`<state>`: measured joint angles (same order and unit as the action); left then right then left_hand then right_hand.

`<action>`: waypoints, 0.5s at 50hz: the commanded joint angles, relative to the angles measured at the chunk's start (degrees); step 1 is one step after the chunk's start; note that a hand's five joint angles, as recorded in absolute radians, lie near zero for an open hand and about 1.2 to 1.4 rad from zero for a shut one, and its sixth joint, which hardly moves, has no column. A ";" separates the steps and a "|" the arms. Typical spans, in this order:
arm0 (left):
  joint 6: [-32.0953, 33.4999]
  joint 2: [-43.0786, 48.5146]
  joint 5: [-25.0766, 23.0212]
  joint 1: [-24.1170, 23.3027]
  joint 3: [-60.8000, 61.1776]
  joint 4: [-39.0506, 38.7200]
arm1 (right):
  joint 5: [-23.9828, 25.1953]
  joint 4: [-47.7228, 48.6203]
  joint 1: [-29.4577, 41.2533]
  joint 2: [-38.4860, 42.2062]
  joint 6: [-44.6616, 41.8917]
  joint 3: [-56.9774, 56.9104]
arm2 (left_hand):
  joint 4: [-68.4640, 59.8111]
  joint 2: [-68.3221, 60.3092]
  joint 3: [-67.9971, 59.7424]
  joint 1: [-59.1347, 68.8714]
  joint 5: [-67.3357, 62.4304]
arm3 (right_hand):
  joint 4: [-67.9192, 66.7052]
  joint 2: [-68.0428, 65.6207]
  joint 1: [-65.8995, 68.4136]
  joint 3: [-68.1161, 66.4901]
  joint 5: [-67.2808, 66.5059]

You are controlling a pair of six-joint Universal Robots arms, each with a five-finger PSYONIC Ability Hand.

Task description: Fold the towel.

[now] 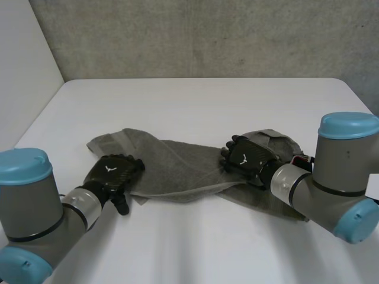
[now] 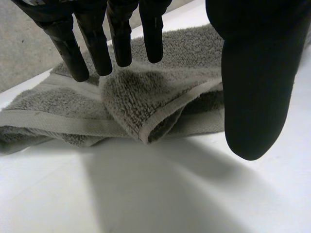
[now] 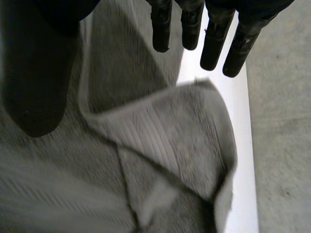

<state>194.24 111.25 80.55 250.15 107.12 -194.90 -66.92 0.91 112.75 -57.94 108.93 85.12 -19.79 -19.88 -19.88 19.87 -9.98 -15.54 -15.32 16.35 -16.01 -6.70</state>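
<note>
Rumpled grey terry towel is lying on the white desk, beneath both palms. Left robot hand is hovering at a hemmed corner, fingers apart, empty; right robot hand likewise over a doubled flap. Best pinching single layers before lifting.

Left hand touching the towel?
Cannot tell. The left wrist view shows the straight fingers of the left hand over a folded corner of the towel, their shadow on it, but neither contact nor a gap is plain.
</note>
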 commanded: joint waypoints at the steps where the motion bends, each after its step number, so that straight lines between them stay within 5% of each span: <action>1: -0.09 3.70 0.05 -0.80 -2.44 -0.39 | -5.49 4.26 -0.07 4.14 -6.01 -3.47 | -4.71 -4.63 -4.62 4.63 -4.52 | -4.29 -4.51 3.48 -3.82 -3.13; 19: -0.09 8.11 2.51 -3.61 -5.17 -8.47 | -6.29 13.68 -0.86 6.61 -6.36 -5.05 | -31.13 -31.04 -31.04 31.05 -30.94 | -14.56 -14.78 13.75 -14.09 -13.40; 25: -0.09 8.46 4.09 -4.67 -5.78 -9.35 | -6.38 13.85 -1.04 6.52 -5.57 -5.05 | -41.03 -40.95 -40.95 40.96 -40.85 | -29.20 -29.42 28.38 -28.73 -28.03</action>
<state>194.15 119.48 83.29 246.20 101.83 -203.68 -73.27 14.81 111.82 -51.36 102.77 80.12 -49.18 -49.17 -49.13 49.06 -39.02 -37.99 -38.61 38.55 -38.62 -28.30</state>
